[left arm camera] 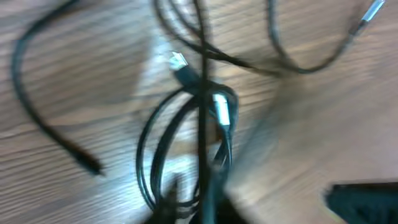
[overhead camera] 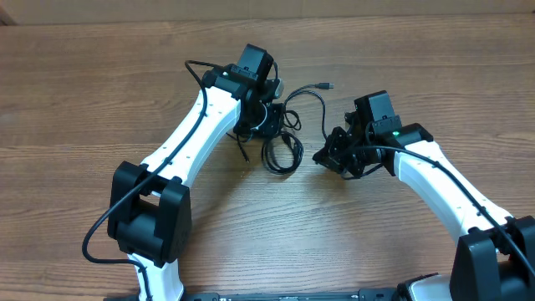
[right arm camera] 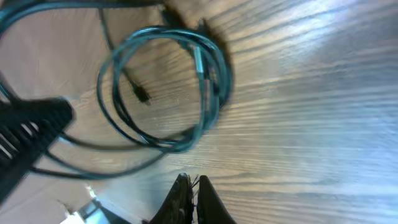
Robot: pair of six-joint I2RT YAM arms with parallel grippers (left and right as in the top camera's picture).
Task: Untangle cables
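Observation:
The cables [overhead camera: 282, 159] are thin black cords tangled mid-table. One strand runs to a silver-tipped plug [overhead camera: 328, 86] further back. My left gripper [overhead camera: 266, 121] sits on the top of the tangle. The left wrist view is blurred and shows the cables [left arm camera: 202, 93], with a silver plug [left arm camera: 221, 109], running down into my left gripper [left arm camera: 199, 211], which looks shut on them. My right gripper [overhead camera: 320, 156] is just right of the loop. In the right wrist view it [right arm camera: 194, 183] is shut and empty above bare wood, with the coiled cables [right arm camera: 205, 81] ahead.
The wooden table [overhead camera: 100, 92] spreads wide around the tangle. A loose cord end [left arm camera: 90, 165] lies to the left in the left wrist view. Part of the left arm's black gripper [right arm camera: 31, 130] shows at the left edge of the right wrist view.

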